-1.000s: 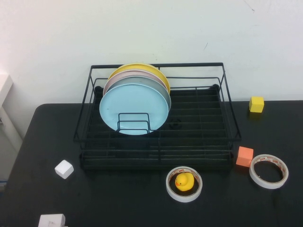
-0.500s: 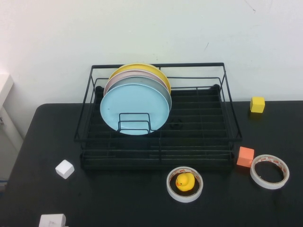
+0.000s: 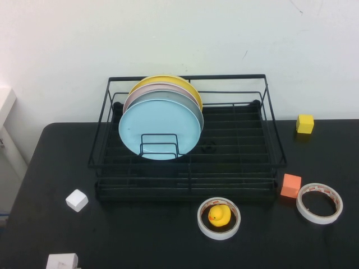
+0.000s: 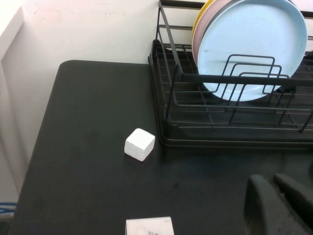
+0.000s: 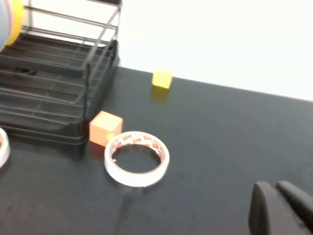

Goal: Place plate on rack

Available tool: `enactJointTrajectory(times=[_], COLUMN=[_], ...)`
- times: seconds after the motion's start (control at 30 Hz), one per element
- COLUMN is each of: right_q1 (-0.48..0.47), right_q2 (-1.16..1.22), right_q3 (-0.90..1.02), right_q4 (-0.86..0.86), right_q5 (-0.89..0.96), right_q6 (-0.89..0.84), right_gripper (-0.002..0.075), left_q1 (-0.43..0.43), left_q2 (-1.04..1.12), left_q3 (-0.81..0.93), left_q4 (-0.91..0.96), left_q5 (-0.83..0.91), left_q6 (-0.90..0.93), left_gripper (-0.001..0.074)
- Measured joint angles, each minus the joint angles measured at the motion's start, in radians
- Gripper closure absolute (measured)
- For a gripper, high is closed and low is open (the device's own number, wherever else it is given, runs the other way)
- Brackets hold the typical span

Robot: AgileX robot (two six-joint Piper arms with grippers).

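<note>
The light blue plate (image 3: 160, 130) stands upright in the left part of the black wire rack (image 3: 235, 162), at the front of a row of plates, with a grey-white plate (image 3: 188, 101), a pink plate (image 3: 147, 89) and a yellow plate (image 3: 168, 80) lined up behind it; a small wire divider crosses its lower face. The rack sits on the black bench (image 3: 140, 235). In front of it a tape roll (image 3: 218, 218) rings a yellow rubber duck (image 3: 219, 214); another tape roll (image 3: 318, 203) lies just beside an orange cube (image 3: 290, 185). A yellow cube (image 3: 304, 124) and a white cube (image 3: 76, 200) rest apart. The left pincer (image 4: 281, 205) hovers closed and empty near the white cube, and the right pincer (image 5: 281, 208) hovers closed and empty near the second tape roll.
</note>
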Motion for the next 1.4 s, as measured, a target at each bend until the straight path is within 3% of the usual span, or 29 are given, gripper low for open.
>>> enactJointTrajectory(times=[0.4, 1.4], right_q1=[0.000, 0.000], right_q2=[0.000, 0.000], right_q3=[-0.004, -0.006], right_q4=[-0.048, -0.052], right_q5=[0.020, 0.025], right_q6=[0.165, 0.169], right_gripper=[0.0726, 0.0726], left_q1=[0.000, 0.000], left_q2=[0.000, 0.000], left_q3=[-0.001, -0.001], left_q4=[0.000, 0.000], left_q5=[0.000, 0.001], left_q6=[0.000, 0.002], left_gripper=[0.0737, 0.0736])
